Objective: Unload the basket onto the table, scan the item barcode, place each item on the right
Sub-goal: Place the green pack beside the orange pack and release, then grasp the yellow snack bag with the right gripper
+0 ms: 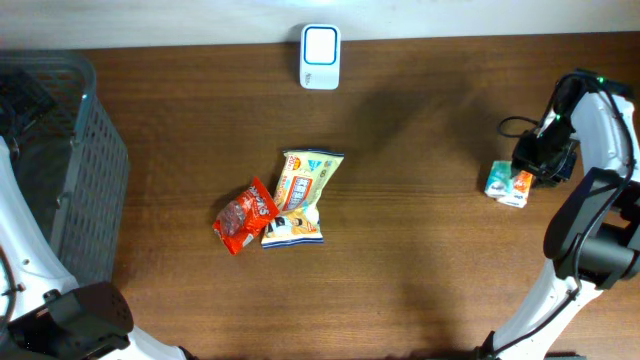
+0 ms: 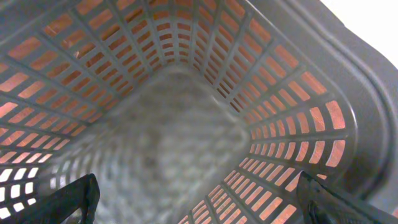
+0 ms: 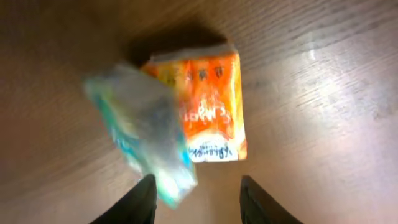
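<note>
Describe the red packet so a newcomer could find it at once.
On the brown wooden table, right of the grey plastic lattice basket, two snack packs lie touching near the middle. The small red crinkled packet is the one nearer the basket; its neighbour is a longer yellow-and-white bag.

grey basket [image 1: 100, 190] blocks left edge, snack packets [image 1: 285, 200] mid-table, bare table [image 1: 420, 240] either side

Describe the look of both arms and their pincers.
The left arm and right arm are smooth white shells with bulky black joints. A thin black cable loops by the right arm's wrist, near a small green light. The left pincer and right pincer have tapered black fingers.
</note>
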Controlling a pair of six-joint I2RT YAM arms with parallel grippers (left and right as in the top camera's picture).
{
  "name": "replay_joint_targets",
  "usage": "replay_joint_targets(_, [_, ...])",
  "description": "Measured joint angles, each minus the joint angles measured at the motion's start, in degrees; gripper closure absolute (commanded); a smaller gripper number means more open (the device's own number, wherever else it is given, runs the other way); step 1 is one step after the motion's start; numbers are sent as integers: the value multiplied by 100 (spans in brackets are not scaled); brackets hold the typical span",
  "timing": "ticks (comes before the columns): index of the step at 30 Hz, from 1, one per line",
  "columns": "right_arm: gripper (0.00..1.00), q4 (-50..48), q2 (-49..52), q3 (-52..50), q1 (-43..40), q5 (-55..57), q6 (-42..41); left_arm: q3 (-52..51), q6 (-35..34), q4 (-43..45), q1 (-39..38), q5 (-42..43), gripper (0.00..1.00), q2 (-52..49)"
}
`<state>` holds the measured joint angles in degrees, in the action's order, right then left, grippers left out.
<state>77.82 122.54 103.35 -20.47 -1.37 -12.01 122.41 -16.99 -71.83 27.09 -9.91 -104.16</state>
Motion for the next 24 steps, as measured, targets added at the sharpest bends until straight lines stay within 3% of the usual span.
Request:
replay_joint_targets(6, [57,1047,-2,1425,302,-225,258,0,0,-4,0,-2,1,0])
replay_joint_targets(11, [43,780,-35,1801,1185,-1447,765,0,0,-2,0,0,1,0])
replay_joint_targets(14, [35,317,-33,1641,1958,-2011,883,0,0,-2,0,-2,1,0])
replay_joint_targets(17, [21,-267,-33,1213,2610,-2531,949,0,0,-2,0,0,1,0])
replay_joint_targets(19, [1,-662,-31,691,3117,-2946,935,0,0,-2,0,0,1,0])
replay_joint_targets(24, [1,-1810,11,-433,3853,-3421,619,0,0,-2,0,0,1,0])
